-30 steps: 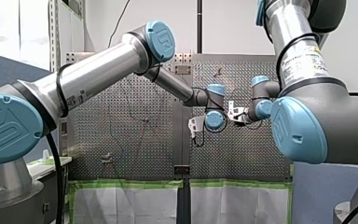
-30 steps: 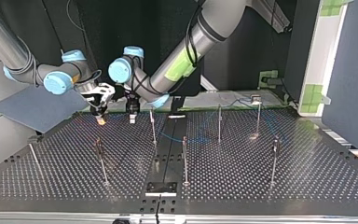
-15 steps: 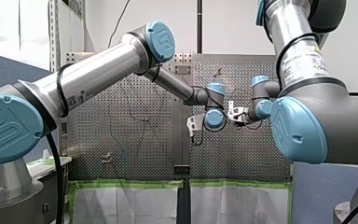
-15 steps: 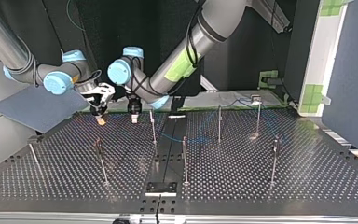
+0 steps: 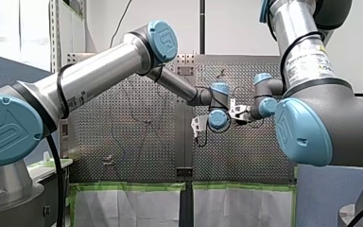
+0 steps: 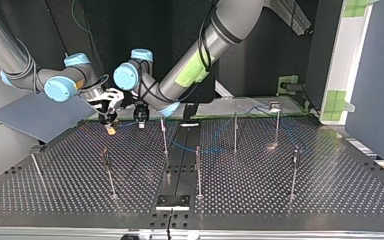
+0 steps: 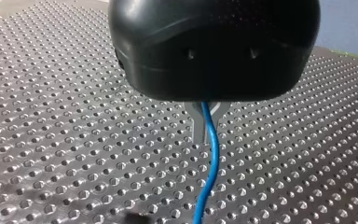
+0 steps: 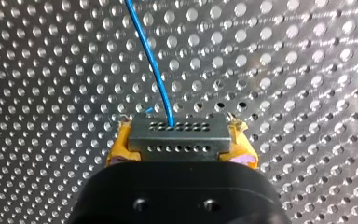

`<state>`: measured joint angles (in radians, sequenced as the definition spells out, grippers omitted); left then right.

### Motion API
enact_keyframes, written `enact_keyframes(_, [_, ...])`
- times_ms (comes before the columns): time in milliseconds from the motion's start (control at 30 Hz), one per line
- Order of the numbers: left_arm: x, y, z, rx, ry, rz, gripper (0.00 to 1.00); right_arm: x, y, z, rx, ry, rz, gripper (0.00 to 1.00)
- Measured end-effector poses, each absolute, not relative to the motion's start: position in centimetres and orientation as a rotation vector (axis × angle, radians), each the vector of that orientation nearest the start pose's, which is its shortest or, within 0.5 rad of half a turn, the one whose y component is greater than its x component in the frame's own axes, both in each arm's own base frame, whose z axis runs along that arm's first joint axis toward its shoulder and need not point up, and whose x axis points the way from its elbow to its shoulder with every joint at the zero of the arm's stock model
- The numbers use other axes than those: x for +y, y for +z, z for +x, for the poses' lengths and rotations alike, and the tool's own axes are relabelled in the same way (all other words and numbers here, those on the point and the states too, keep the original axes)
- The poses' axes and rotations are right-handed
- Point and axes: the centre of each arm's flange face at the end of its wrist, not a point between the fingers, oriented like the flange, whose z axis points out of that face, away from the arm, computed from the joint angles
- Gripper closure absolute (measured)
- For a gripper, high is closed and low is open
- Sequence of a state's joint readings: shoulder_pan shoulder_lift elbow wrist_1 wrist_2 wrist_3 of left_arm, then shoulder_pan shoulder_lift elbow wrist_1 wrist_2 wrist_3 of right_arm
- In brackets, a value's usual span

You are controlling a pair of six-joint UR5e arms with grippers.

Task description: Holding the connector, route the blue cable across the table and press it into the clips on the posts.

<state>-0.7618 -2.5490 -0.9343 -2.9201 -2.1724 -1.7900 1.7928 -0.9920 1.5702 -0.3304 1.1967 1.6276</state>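
Two robot arms held a blue cable (image 7: pixel 210 168) low over the perforated table (image 6: pixel 280 190).
At the top view's left, my right gripper (image 8: pixel 182 151) clamped the connector (image 8: pixel 179 136) between yellow pads; my left gripper (image 7: pixel 206 125) pinched the blue cable nearby. Pulling apart toward the posts (image 6: pixel 164 136) might strain the connector joint or snag a post.

In the front view a white wall (image 5: pixel 236 28) is seen behind the table (image 6: pixel 330 190). In the top view a dark backdrop (image 6: pixel 105 30) is seen beyond it. A blue partition (image 6: pixel 375 75) and a white frame (image 6: pixel 347 55) with green tape (image 6: pixel 334 100) are seen at the right.
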Motion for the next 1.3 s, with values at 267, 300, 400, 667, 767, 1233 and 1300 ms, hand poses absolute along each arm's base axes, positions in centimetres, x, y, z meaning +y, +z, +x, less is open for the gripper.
enact_keyframes(267, [-59.7, 19.3, 50.4, 1.694, -0.178, -0.025, 0.99, -57.0, 20.8, 30.2, 1.562, -2.156, -2.477, 1.0])
enact_keyframes(300, [-59.7, 19.7, 50.2, 1.697, -0.175, -0.023, 0.99, -56.9, 21.2, 30.1, 1.565, -2.163, -2.47, 1.0])
enact_keyframes(400, [-59.9, 21.1, 49.2, 1.695, -0.18, -0.02, 0.99, -56.9, 23.0, 29.9, 1.573, -2.199, -2.437, 1.0])
enact_keyframes(667, [-60.2, 24.7, 47.4, 1.67, -0.188, -0.04, 0.99, -56.3, 28.1, 29.5, 1.582, -2.312, -2.328, 1.0])
enact_keyframes(767, [-60.1, 25.9, 46.9, 1.664, -0.188, -0.048, 0.99, -56.0, 30.1, 29.4, 1.569, -2.351, -2.311, 1.0])
enact_keyframes(1233, [-58.1, 31.2, 45.2, 1.58, -0.235, -0.058, 0.99, -52.9, 39.4, 29.1, 1.471, -2.535, -2.275, 1.0])
enact_keyframes(1300, [-57.8, 32.4, 45.0, 1.566, -0.243, -0.064, 0.99, -52.7, 39.9, 29.2, 1.466, -2.545, -2.273, 1.0])
